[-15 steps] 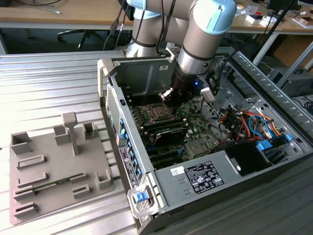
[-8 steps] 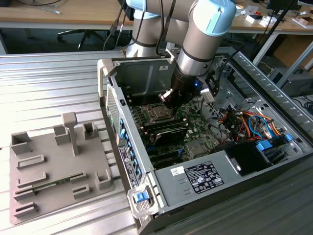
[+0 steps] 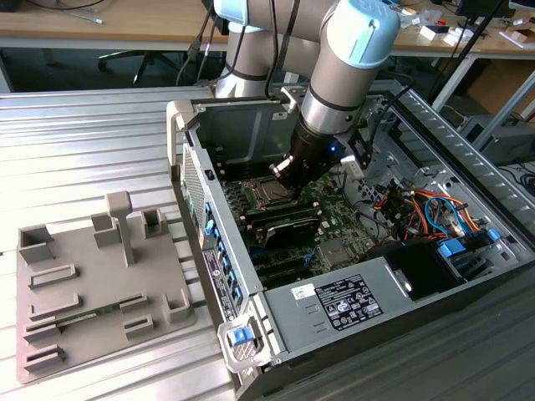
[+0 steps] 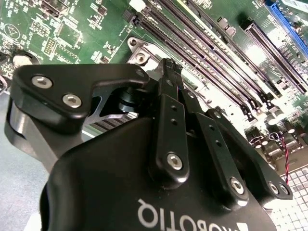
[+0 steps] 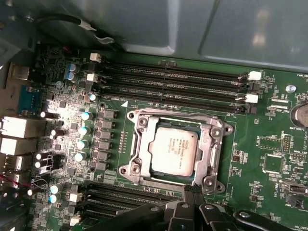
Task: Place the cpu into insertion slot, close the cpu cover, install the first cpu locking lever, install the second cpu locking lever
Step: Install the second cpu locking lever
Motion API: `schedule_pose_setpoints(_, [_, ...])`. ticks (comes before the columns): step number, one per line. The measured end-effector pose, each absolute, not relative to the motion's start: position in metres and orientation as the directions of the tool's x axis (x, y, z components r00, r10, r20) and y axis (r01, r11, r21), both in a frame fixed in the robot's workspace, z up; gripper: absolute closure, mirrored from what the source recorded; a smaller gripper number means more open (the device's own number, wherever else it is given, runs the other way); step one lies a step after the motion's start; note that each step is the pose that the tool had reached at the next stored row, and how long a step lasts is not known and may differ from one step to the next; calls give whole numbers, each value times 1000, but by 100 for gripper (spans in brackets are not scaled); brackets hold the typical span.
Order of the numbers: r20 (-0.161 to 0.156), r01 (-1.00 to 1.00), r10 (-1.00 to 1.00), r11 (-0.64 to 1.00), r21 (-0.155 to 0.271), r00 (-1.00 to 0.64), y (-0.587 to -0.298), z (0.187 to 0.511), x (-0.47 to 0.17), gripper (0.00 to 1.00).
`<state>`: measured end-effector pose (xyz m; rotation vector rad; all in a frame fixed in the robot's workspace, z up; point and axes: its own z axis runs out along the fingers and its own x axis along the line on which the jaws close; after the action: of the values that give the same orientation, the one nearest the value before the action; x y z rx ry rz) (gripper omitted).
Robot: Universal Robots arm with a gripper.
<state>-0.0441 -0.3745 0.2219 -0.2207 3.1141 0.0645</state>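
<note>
The cpu (image 5: 171, 150) sits seated in the insertion slot (image 5: 144, 166) on the green motherboard (image 5: 269, 144), its silvery face up. The cpu cover (image 5: 211, 159), a shiny metal frame, lies flat around the chip, its window showing the chip's face. In the first wrist view the long black memory slots (image 5: 173, 82) run along one side of the slot, and a second bank of them (image 5: 125, 195) runs along the opposite side.

The tool (image 5: 192, 190) hovers at the edge of the slot: in the first wrist view its dark fingertips (image 5: 188, 189) come down together just beside one corner screw of the cover's frame. In the second wrist view the fingers (image 4: 169, 82) stand pressed side by side with nothing seen between them, their tips over the metal rim of the slot.

In the exterior view the arm (image 3: 334, 92) reaches down into the open computer case (image 3: 251, 276), which lies on its side on the ribbed metal bench (image 3: 84, 142). The tool (image 3: 288, 180) is low over the slot, near the middle of the motherboard. To the exterior view's left of the case a grey fixture tray (image 3: 92, 292) rests on the bench.
</note>
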Motion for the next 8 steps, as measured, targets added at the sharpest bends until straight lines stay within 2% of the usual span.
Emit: schedule_pose_setpoints(8, [-22, -141, -141, 989, 40, -990, -375, 217, -51, 89])
